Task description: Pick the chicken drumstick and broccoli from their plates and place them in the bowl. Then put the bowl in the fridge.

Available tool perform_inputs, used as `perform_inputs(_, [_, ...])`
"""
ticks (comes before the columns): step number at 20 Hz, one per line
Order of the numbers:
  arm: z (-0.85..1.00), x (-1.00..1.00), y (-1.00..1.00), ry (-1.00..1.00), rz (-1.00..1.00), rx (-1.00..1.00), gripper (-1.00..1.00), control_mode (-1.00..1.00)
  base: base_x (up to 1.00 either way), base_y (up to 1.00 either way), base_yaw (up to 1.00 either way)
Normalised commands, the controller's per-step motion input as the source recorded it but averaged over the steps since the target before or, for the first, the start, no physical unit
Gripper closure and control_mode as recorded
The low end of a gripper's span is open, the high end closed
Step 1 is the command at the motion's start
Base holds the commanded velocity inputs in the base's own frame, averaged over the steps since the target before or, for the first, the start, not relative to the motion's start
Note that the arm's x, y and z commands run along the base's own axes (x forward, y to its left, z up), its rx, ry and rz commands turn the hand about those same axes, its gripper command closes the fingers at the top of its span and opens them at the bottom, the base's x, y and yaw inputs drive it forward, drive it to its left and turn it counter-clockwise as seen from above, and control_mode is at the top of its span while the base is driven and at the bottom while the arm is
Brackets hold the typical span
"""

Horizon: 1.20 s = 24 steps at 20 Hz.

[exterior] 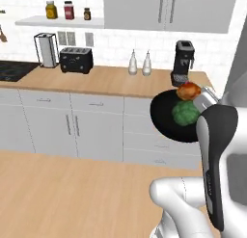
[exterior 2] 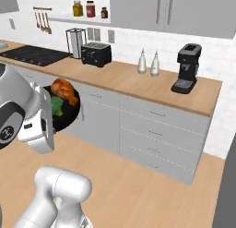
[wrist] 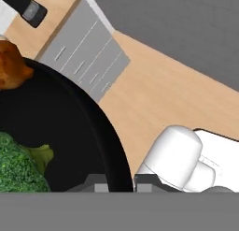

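Observation:
The glossy black bowl (exterior: pixel 161 119) hangs in the air in front of the counter drawers, tipped toward the camera. In it lie the orange-brown chicken drumstick (exterior: pixel 188 91) and the dark green broccoli (exterior: pixel 185 113). My gripper (exterior: pixel 205 99) is shut on the bowl's right rim. From the right base view the bowl (exterior 2: pixel 69 115) shows beside my forearm, with the drumstick (exterior 2: pixel 64 91) above the broccoli (exterior 2: pixel 56 106). In the hand view my gripper (wrist: pixel 119 183) pinches the bowl's rim (wrist: pixel 109 136), with the drumstick (wrist: pixel 9 66) and broccoli (wrist: pixel 18 164) inside. The fridge's grey side (exterior: pixel 240 59) rises at the right. The plates are out of view.
A wooden counter (exterior: pixel 111 80) carries a black coffee machine (exterior: pixel 183 63), two pale bottles (exterior: pixel 140 63), a toaster (exterior: pixel 76 59) and a cooktop (exterior: pixel 12 71). Grey cabinets and drawers (exterior 2: pixel 156 135) run below it. Wooden floor (exterior: pixel 72 193) lies in front.

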Motion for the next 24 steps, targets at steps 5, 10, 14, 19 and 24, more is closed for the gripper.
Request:
perform_inputs(5, [0.00,0.00,0.00,0.00,0.00,0.00,1.00,1.00,0.99,-0.26,0.74])
perform_inputs(10, [0.00,0.00,0.00,0.00,0.00,0.00,1.00,1.00,0.78,-0.25,0.84])
perform_inputs(14, [0.00,0.00,0.00,0.00,0.00,0.00,1.00,1.00,0.75,-0.23,0.85])
perform_inputs(19, [0.00,0.00,0.00,0.00,0.00,0.00,1.00,1.00,0.88,-0.30,0.77])
perform_inputs(24, [0.00,0.00,0.00,0.00,0.00,0.00,1.00,1.00,1.00,-0.42,0.32])
